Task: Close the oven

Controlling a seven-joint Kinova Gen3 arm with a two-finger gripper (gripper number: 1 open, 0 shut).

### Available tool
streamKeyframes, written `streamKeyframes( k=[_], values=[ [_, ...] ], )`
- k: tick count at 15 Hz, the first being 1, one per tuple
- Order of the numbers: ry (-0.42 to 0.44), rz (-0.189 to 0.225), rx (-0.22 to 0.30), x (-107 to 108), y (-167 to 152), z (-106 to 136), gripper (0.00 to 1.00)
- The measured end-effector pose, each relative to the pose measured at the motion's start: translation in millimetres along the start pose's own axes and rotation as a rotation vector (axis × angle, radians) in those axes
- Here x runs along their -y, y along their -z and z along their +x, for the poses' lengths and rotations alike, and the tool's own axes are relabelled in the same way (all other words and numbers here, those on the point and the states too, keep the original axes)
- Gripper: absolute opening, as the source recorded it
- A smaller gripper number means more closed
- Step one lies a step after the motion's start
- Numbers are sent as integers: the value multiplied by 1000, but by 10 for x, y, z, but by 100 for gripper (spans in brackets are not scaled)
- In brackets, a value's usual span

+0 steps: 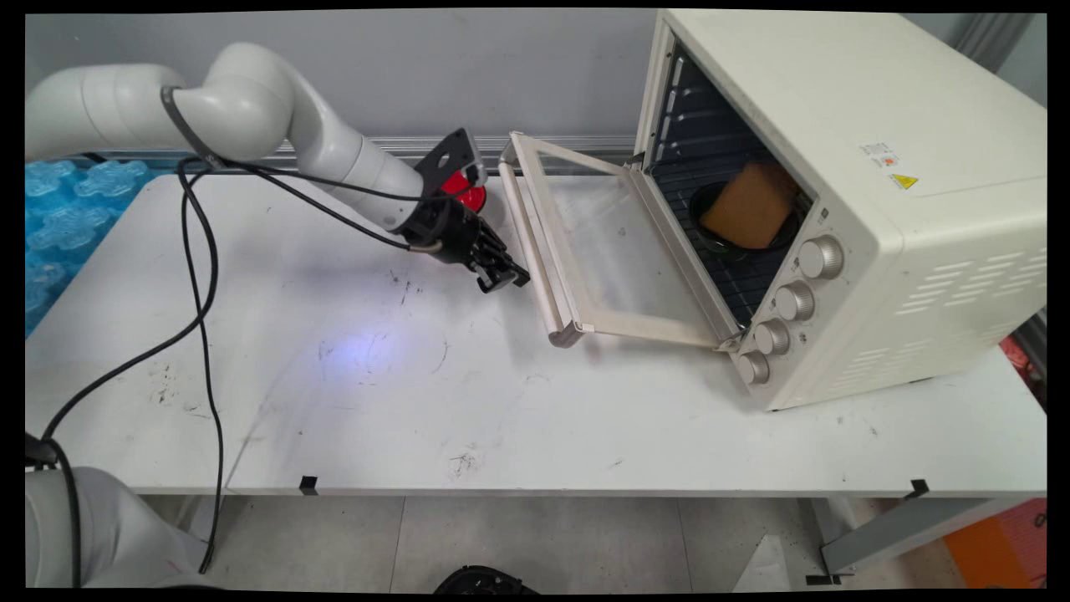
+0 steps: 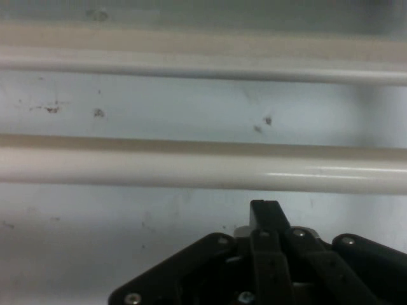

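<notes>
The black gripper (image 1: pixel 504 277) hangs low over the white table (image 1: pixel 418 393), just beside the handle bar (image 1: pixel 535 242) of the oven door (image 1: pixel 614 251). In the hand view the two fingers (image 2: pixel 267 219) stand pressed together with nothing between them, and the gripper (image 2: pixel 267 213) points at the cream handle bar (image 2: pixel 203 166), which runs straight across the picture close in front of it. It does not look like the fingers touch the bar.

The oven door is swung all the way down and lies open toward the arm. Its glass lets the table show through. The door belongs to a big cream oven (image 1: pixel 878 192) that stands on the right side of the table. Inside the oven, on the wire rack, sits a dark bowl (image 1: pixel 719 238) with a brown square thing (image 1: pixel 752 205) in it, maybe bread or a sponge. Four round knobs (image 1: pixel 794 301) run down the oven's front.

Behind the gripper, near the back edge of the table, there is a small red thing (image 1: pixel 468 194), partly hidden by the arm. Black cables (image 1: pixel 201 276) hang down from the arm across the left of the table. The table has dark scuff marks on it.
</notes>
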Motion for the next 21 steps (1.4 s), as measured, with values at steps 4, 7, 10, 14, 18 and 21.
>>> streamKeyframes(
  k=[4, 7, 10, 14, 18, 21],
  values=[
    [-14, -4, -34, 10, -106, -45, 0],
    [-21, -4, -56, 16, -138, -47, 0],
    [-31, -3, -82, 27, -155, -34, 0],
    [-41, 3, -115, 54, -144, 5, 0],
    [-49, 4, -147, 59, -124, 68, 0],
    [-53, 5, -173, 61, -106, 162, 0]
  ],
)
